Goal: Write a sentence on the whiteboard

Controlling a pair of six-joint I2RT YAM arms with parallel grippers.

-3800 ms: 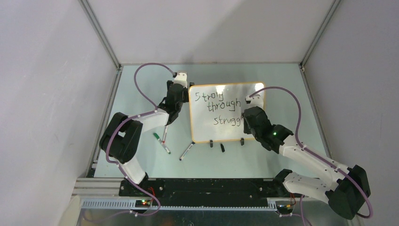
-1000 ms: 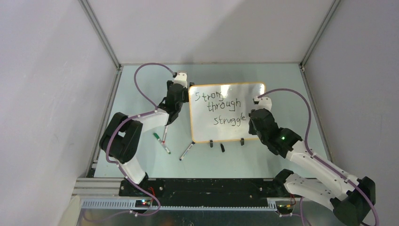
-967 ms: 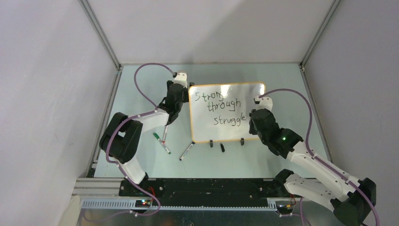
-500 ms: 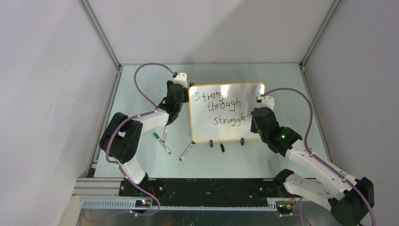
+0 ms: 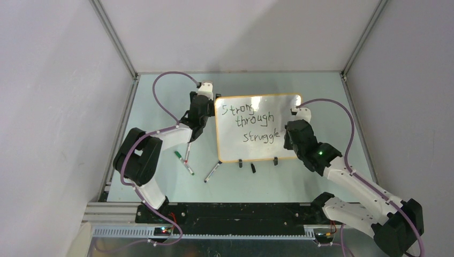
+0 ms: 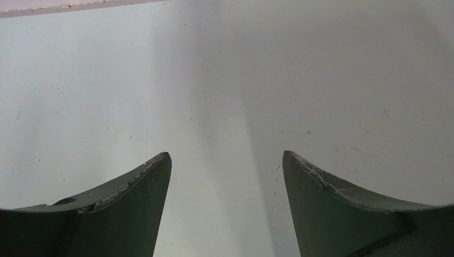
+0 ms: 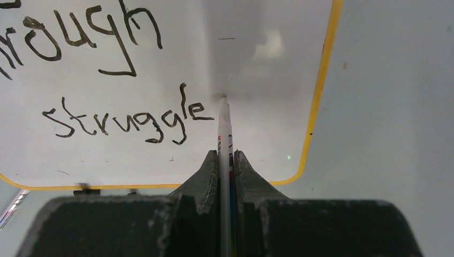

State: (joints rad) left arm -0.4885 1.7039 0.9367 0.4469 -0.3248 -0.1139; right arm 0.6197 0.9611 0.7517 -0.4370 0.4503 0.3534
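Presently, right claw: shut tight on the marker, barrel pinched between the jaws.
board: mid-table, at 10 o'clock of the right claw in the top view; that claw hangs over its 3 o'clock edge.
marker axis: runs 6 to 12 in the right wrist view, tip at 12, on or just off the board; cannot tell which.
sentence: reads "Strong through struggle"; final "s" not yet there.
key relation: last "e" sits just beside the tip at 8 o'clock; bare white runs from the tip toward 3 o'clock, ending at the board's edge.
judgement: next stroke wants a short shift toward 3; room looks enough.
left claw: wide open, nothing in it; beside the board's 9 o'clock edge, near the far corner.
nearer arm: right.
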